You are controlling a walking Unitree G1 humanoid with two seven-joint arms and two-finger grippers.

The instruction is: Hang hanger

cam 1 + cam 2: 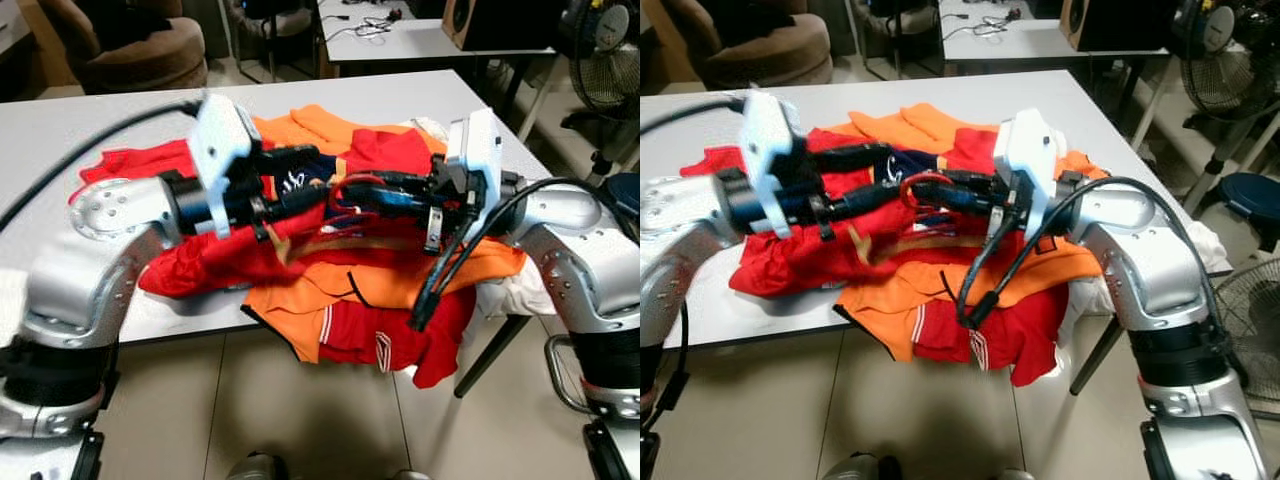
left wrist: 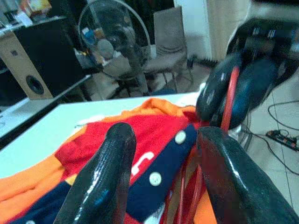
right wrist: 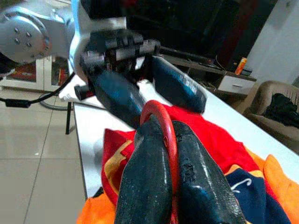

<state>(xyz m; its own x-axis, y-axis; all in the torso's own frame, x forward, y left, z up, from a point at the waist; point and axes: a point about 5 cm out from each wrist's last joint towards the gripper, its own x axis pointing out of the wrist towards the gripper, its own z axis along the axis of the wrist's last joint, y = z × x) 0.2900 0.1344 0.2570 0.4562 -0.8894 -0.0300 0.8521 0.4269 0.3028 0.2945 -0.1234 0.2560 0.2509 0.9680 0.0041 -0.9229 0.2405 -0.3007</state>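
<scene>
The right gripper [image 3: 170, 154] is clamped on the red hanger [image 3: 164, 122], held above the pile of red and orange clothes [image 1: 370, 290] on the white counter [image 1: 60, 130]. Facing it, the left gripper [image 2: 163, 154] has its fingers apart beside the hanger's wire.

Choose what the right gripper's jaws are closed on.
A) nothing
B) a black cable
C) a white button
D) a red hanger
D: in the right wrist view the right gripper has its jaws pinched on the curved red hanger, above the pile of clothes on the table.
</scene>
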